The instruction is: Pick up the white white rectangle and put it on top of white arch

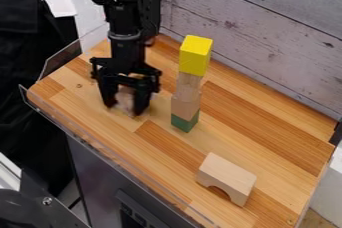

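Gripper [124, 109] hangs at the view's upper left, a pale block [125, 98] between its jaws — likely the white rectangle. I cannot tell whether they pinch it or which way its long axis runs. Just right of the jaws stands a yellow-topped block tower [186, 89]. Well past it, down and right, sits the pale arch [228, 173], lengthwise away from the jaws — the carry should skirt the tower.

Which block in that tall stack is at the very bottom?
The green block. It stands directly on the tabletop, while the plain wood and the yellow block are stacked above it.
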Robot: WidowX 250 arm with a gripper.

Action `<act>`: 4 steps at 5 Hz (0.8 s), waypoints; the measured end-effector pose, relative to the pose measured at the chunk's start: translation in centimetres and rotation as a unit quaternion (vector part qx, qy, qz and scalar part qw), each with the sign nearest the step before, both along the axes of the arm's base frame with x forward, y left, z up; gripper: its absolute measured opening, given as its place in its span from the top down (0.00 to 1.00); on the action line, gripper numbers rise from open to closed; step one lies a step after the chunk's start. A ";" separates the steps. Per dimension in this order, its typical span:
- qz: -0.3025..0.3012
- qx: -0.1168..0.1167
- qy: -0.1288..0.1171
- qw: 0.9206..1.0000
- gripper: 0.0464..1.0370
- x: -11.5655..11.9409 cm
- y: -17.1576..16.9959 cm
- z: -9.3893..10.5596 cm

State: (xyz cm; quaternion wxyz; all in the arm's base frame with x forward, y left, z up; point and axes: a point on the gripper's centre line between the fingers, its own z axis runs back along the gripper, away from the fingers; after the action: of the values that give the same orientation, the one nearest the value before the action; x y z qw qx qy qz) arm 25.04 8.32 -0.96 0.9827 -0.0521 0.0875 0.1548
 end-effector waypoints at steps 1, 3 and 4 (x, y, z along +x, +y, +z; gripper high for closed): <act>0.031 -0.008 0.003 0.999 0.43 -0.9 0.1 0.1; 0.074 -0.025 -0.021 0.997 0.43 -3.4 -1.4 6.2; 0.114 -0.019 -0.050 0.992 0.43 -4.8 -2.3 9.6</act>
State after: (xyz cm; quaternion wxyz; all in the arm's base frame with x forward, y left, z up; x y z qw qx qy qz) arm 20.29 5.98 8.61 0.9605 -0.0879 0.0349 0.2617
